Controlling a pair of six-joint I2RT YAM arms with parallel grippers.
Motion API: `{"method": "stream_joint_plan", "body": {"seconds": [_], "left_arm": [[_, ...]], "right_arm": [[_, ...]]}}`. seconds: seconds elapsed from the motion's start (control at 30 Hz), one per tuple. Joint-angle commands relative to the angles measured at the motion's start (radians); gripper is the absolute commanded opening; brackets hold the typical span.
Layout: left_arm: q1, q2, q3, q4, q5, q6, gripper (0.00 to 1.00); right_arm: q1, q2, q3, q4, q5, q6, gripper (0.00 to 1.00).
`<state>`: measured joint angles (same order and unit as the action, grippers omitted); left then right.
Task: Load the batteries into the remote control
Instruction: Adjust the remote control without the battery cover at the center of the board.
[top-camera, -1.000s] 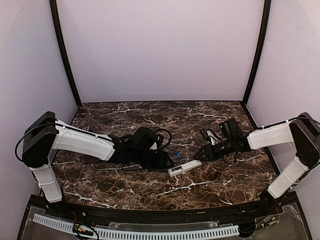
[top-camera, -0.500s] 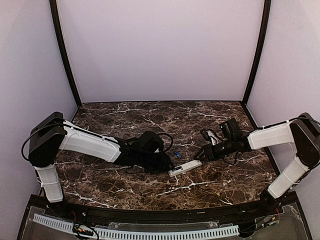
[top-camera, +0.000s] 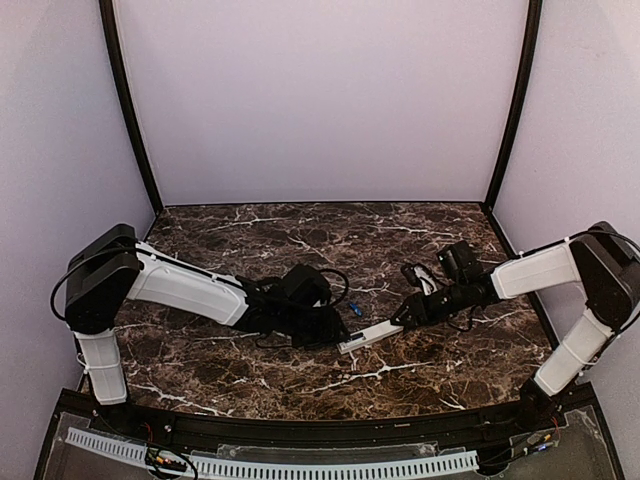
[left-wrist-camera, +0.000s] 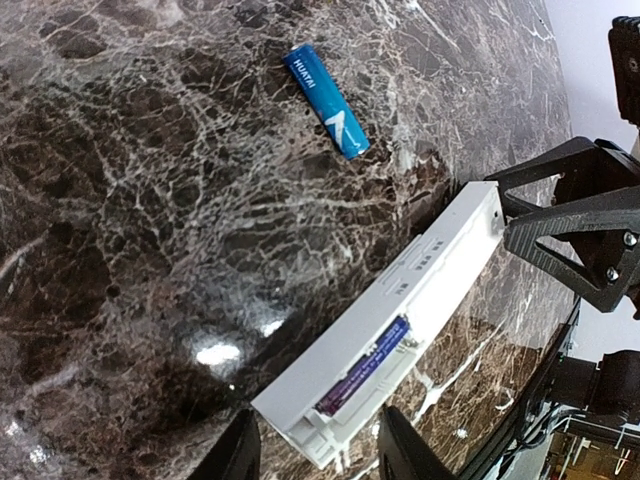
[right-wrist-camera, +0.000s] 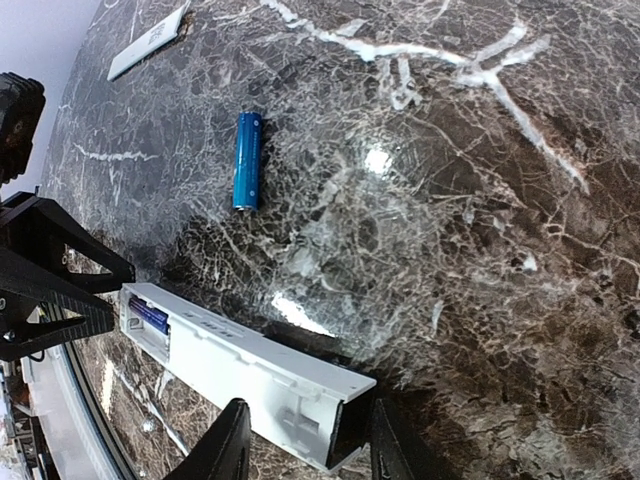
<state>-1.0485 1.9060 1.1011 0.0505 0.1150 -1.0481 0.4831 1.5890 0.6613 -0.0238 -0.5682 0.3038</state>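
"Left wrist view first: where does the remote control (left-wrist-camera: 400, 320) lie?" asks the inspector.

"Flat on the marble table (left-wrist-camera: 150, 250), between the two arms," replies the operator. "One end sits between the fingers of the left gripper (left-wrist-camera: 320, 420), the other between those of the right gripper (right-wrist-camera: 310, 410). Both pairs of jaws stand apart, one finger on each side of the casing. Whether either pair actually presses on it cannot be told."

"And the batteries?"

"One seated cell (left-wrist-camera: 365, 365) occupies the open compartment. The loose battery (left-wrist-camera: 325, 100) lies on the table, near the remote but apart from it."

"Failure modes?"

"Three are judged likely. First: uneven closing at either end would skew or slide the casing on the smooth stone. Second: lifting or tilting it with the compartment uncovered could spill the seated cell. Third: the loose battery is round, so a brush from a finger or the casing would send it rolling. Note also that with both grippers at the remote, one must let go before the loose battery can be fetched, and an unsupported remote may shift."
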Motion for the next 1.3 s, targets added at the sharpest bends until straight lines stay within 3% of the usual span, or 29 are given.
{"method": "stream_joint_plan", "body": {"seconds": [0.0,0.43,0.63,0.77,1.1,1.27], "left_arm": [[-0.004,0.02,0.03,-0.04,-0.003,-0.008,0.4],[-0.004,0.054,0.058,-0.118,-0.015,-0.009,0.26],[-0.002,0.06,0.063,-0.124,-0.013,-0.001,0.25],[-0.002,0.037,0.071,-0.138,-0.028,0.027,0.34],[0.016,-0.089,0.132,-0.201,-0.102,0.245,0.71],[0.098,-0.094,0.151,-0.216,-0.07,0.359,0.72]], "right_arm": [[-0.007,0.012,-0.012,0.004,-0.004,-0.015,0.39],[-0.003,0.012,-0.025,0.019,-0.03,-0.008,0.36],[0.001,0.016,-0.031,0.041,-0.043,-0.003,0.35],[0.007,0.007,-0.034,0.053,-0.057,0.014,0.34],[0.025,-0.016,-0.043,0.06,-0.06,0.04,0.35],[0.05,-0.029,-0.049,0.067,-0.064,0.063,0.35]]}}
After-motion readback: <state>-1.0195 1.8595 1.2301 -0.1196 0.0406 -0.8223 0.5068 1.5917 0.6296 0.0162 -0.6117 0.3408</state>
